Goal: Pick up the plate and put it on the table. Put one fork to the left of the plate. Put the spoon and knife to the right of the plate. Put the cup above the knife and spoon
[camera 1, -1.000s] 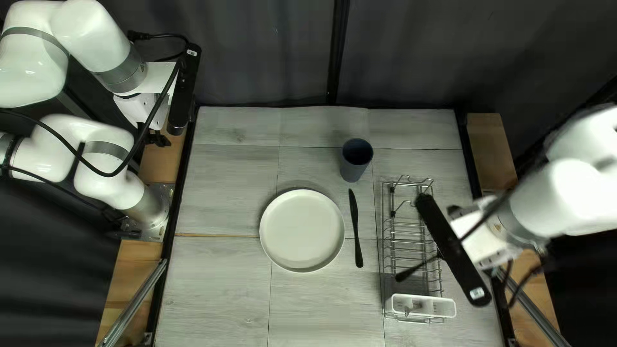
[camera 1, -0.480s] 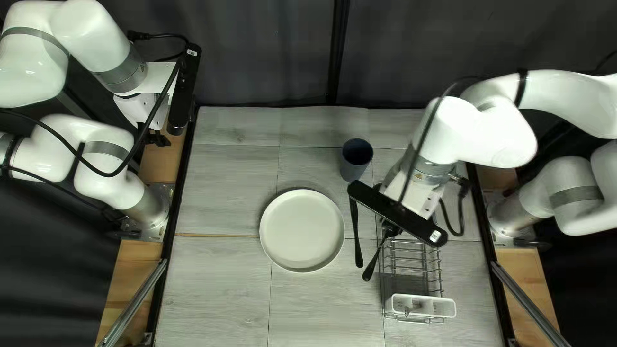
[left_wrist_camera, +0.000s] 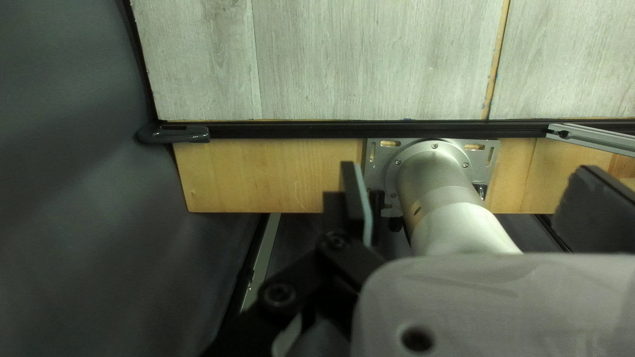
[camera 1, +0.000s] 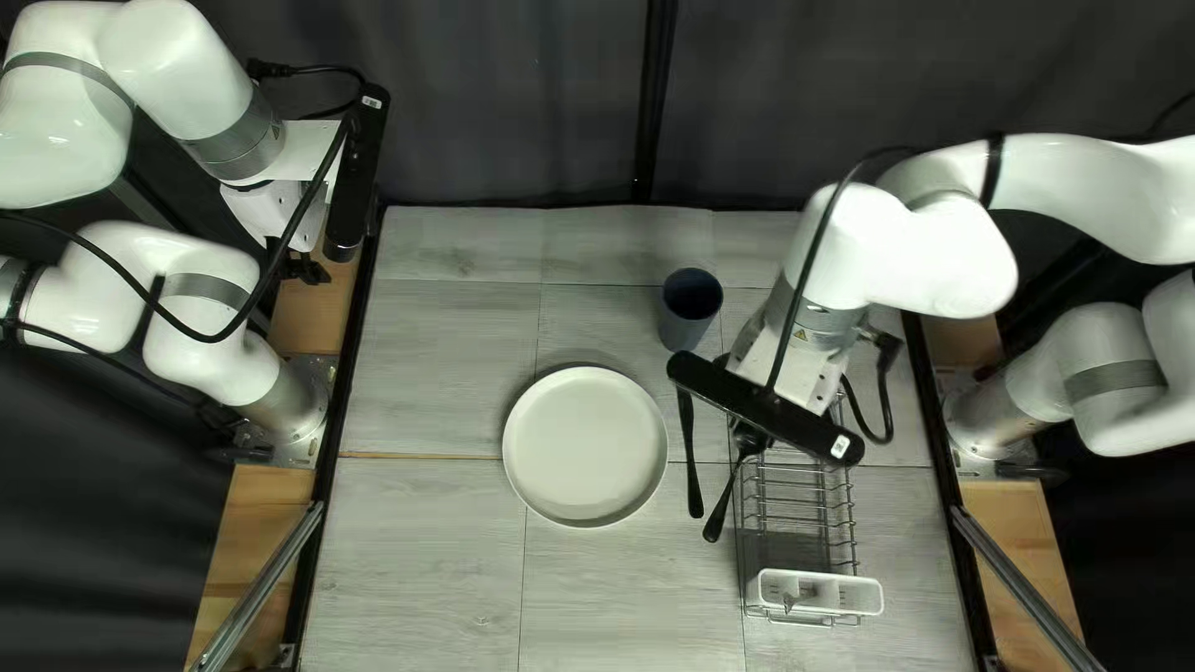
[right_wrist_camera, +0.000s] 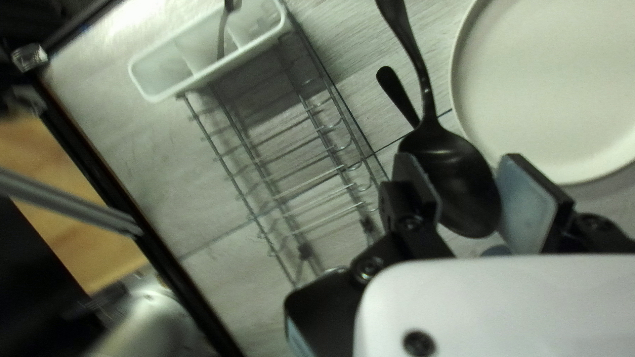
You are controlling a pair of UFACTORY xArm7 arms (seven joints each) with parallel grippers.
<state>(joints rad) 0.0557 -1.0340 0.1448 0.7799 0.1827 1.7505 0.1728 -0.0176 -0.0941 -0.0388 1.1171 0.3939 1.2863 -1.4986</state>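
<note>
Beyond the table's left edge hangs my left gripper [camera 1: 305,268]; in its own wrist view the left gripper [left_wrist_camera: 476,205] is wide open and empty. My right gripper [camera 1: 751,436] is between the knife [camera 1: 691,454] and the rack, shut on the black spoon [camera 1: 718,513]. In the right wrist view, both fingers of the right gripper [right_wrist_camera: 471,192] touch the bowl of the spoon [right_wrist_camera: 456,172], whose handle points away. Part of the knife [right_wrist_camera: 395,92] shows behind it. The plate [camera 1: 585,446] lies left of the knife, and the dark cup [camera 1: 691,309] stands beyond it.
A wire dish rack [camera 1: 797,504] is under and beside my right gripper. Its white cutlery holder [camera 1: 815,594], at the near end, has a utensil [right_wrist_camera: 223,36] in it. Curtain hangs past the table's far edge.
My right arm has swung left from over the rack, carrying the spoon to just right of the knife; it barely shifts over the last half second. The left arm stays still.
</note>
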